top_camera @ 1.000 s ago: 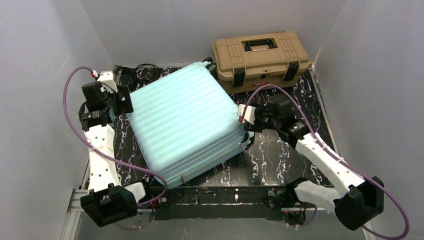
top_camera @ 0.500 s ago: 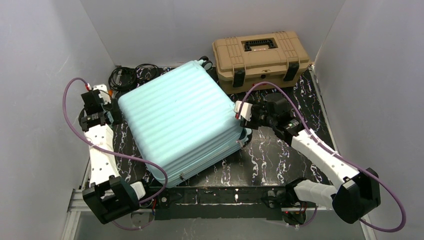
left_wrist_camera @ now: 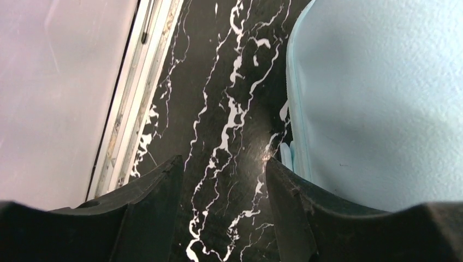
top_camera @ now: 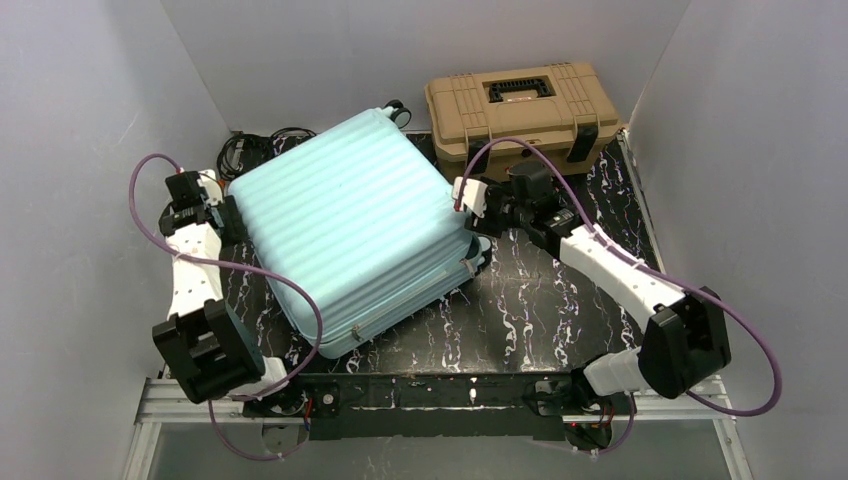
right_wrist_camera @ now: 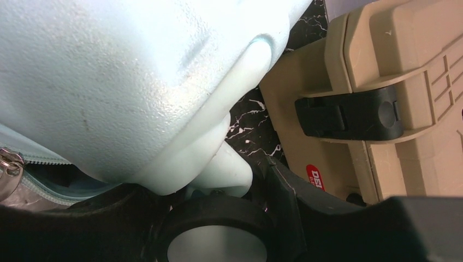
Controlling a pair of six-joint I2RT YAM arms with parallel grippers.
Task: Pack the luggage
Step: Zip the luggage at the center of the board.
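The luggage [top_camera: 350, 230] is a pale mint ribbed suitcase lying flat and closed, skewed across the black marbled table [top_camera: 560, 300]. My right gripper [top_camera: 468, 200] is at its right corner. In the right wrist view that gripper [right_wrist_camera: 215, 188] is shut on a black wheel [right_wrist_camera: 215, 229] under the shell [right_wrist_camera: 125, 76]. A zip [right_wrist_camera: 22, 164] shows at the left. My left gripper [top_camera: 222, 212] sits at the suitcase's left side. In the left wrist view it [left_wrist_camera: 224, 174] is open over bare table, its right finger [left_wrist_camera: 286, 191] close against the suitcase wall [left_wrist_camera: 382, 98].
A tan toolbox [top_camera: 520, 105] with black latches [right_wrist_camera: 349, 117] stands at the back right, close behind the right gripper. Black cables [top_camera: 255, 150] lie at the back left. Grey walls close in on both sides, and a metal rail [left_wrist_camera: 134, 98] runs along the table's left edge.
The suitcase has slid left and back, and the right gripper has gone with it at the corner. The left arm has drawn back to the left and its jaws have narrowed.
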